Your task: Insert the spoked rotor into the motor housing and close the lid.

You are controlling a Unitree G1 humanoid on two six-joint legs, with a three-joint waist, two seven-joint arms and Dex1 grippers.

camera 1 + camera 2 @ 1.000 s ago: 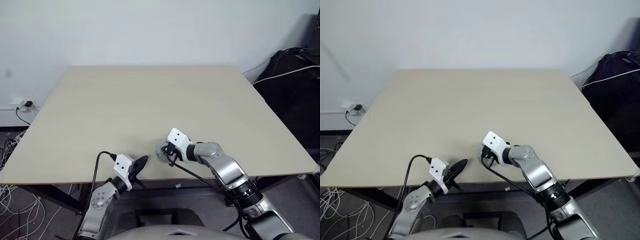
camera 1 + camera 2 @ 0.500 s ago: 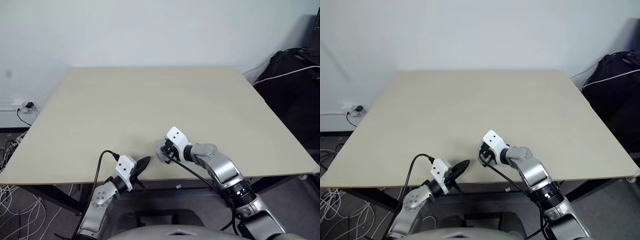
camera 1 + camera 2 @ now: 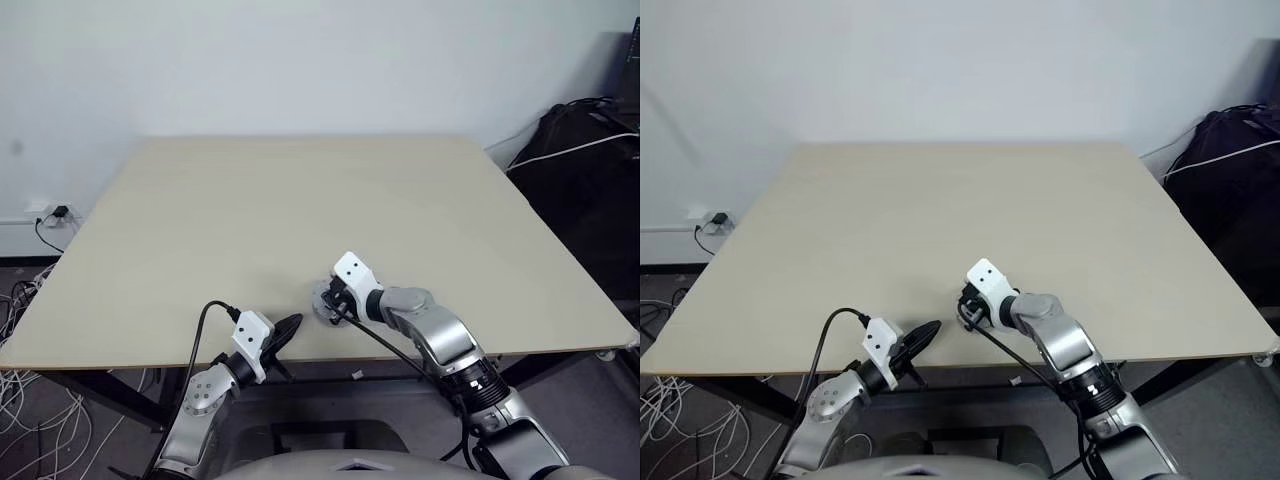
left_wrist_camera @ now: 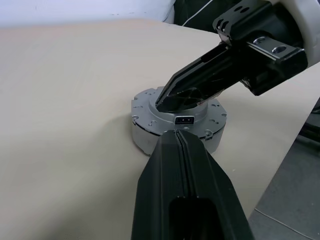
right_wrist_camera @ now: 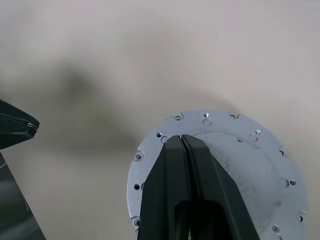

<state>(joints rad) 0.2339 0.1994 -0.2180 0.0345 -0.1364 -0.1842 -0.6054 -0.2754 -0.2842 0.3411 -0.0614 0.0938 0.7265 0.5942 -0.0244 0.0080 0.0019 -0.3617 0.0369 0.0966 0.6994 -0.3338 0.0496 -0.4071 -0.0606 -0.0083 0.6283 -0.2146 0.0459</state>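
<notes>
Pressing shut right gripper on the lid, lower centre; only its wrist rolled a bit. Left gripper shut, empty, just beside. Lid prob. seated, nearly done.

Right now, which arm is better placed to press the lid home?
Right, probably. The right gripper, jaws shut, already rests its tip on the lid of the assembled motor housing. The left gripper, also shut, sits short of it at the table edge.

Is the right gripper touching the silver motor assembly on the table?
Touching: in the left wrist view, the shut right gripper presses its tip on top of the motor assembly.
</notes>
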